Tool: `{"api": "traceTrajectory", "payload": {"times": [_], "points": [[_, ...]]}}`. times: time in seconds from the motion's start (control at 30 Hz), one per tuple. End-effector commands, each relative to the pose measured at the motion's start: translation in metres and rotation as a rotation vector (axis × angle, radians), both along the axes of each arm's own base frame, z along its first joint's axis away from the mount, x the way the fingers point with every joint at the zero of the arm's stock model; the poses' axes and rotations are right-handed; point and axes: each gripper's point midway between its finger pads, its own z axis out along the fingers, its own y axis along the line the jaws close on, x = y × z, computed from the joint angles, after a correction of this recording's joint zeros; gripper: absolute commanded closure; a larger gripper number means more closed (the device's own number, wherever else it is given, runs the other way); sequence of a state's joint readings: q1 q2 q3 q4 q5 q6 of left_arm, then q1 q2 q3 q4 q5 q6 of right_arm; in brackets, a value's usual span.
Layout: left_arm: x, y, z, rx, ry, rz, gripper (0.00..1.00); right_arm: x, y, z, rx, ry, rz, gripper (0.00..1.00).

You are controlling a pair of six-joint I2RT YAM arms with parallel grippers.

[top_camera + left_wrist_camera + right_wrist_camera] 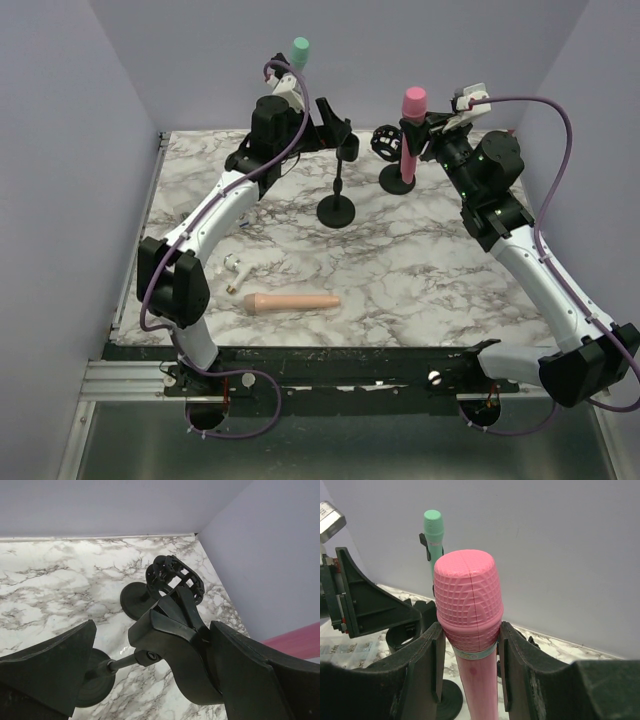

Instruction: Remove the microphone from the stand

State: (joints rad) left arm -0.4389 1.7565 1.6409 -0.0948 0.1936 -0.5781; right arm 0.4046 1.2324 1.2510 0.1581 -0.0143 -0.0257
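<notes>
The right pincer (469, 652) is clamped on the pink plastic microphone with the ribbed dome head (468, 600). Its two black fingers (427, 665) press against the pale collar just under the head, one on each side. In the overhead view that microphone stands upright at upper right of centre, just right of the black wire-cage holder (386, 142) of a short stand with a round black base (397, 181). The cage looks empty in the left wrist view, but whether the microphone's lower end is free of the base cannot be told. The left pincer (155, 630) is spread wide around the black plastic clip (167, 645) atop the taller black stand (337, 205) near the overhead frame's upper middle. The clip appears to lie against the finger at the frame's right (250, 675) and sits clear of the other. A mint-green microphone (300, 50) rises behind the left wrist at the top of the frame. A peach-coloured microphone (293, 302) lies flat on the white marble-patterned table (430, 270) at lower left of centre, with a small white object (237, 268) near it.
</notes>
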Motion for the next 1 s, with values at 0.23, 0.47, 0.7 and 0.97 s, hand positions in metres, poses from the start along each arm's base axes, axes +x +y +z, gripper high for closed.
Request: {"api": "traceTrajectory", "payload": {"times": [0.23,0.47,0.7,0.97], "points": [[-0.04,0.04,-0.19,0.28,0.42,0.073,0.02,0.0,0.008,-0.001,0.014,-0.013,0.036,0.99],[-0.035,0.039,-0.186,0.289,0.415,0.073,0.02,0.001,0.008,-0.003,0.012,-0.008,0.034,0.99],[-0.031,0.036,-0.14,0.236,0.369,0.048,0.02,0.003,0.011,-0.008,0.006,0.005,0.046,0.99],[-0.031,0.056,-0.014,0.052,0.146,0.02,0.01,0.008,0.02,-0.026,-0.089,0.039,0.085,0.99]]}}
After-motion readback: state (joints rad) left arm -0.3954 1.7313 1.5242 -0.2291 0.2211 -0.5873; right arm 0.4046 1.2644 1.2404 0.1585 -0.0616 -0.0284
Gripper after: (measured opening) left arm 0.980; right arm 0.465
